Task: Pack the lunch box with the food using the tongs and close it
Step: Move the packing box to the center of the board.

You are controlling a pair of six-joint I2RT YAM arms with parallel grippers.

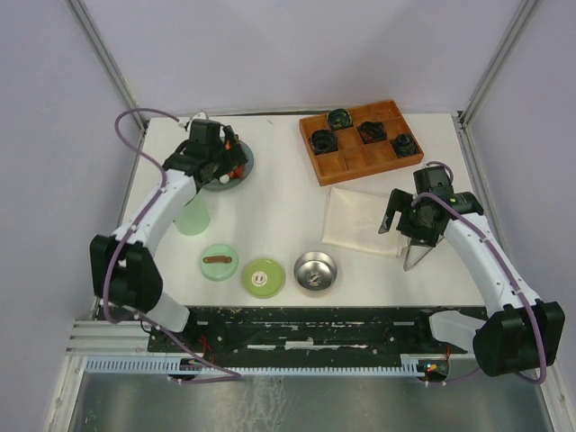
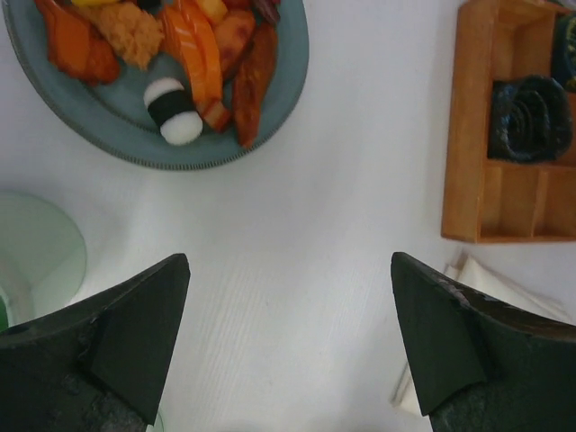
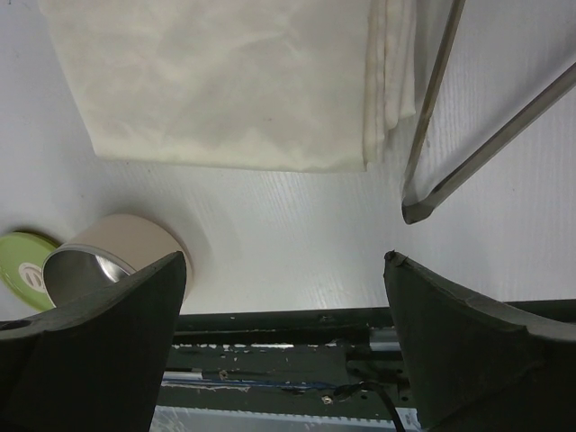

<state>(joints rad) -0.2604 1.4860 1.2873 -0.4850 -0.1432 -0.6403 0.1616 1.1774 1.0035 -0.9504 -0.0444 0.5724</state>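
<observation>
The long, thin silver metal tongs (image 3: 436,90) lie flat on the bench just beside the right edge of the folded cream cloth (image 3: 225,81). Their bend points toward the near edge. They look light, springy and slick, and they sit low, so the likely hold is across both legs a little above the bend. The right gripper (image 3: 283,270) hangs spread and empty over the cloth's near-right corner, where the cloth's edge could snag a finger. The left gripper (image 2: 288,270), also spread and empty, hovers well left of the cloth by the grey-blue plate (image 2: 99,108) of food (image 2: 193,45).

Food (image 2: 193,54) on plate (image 2: 99,126) far left; tray (image 1: 351,164) far right; tongs (image 3: 450,135) right of cloth (image 3: 225,81); bowl (image 1: 304,265) front.
</observation>
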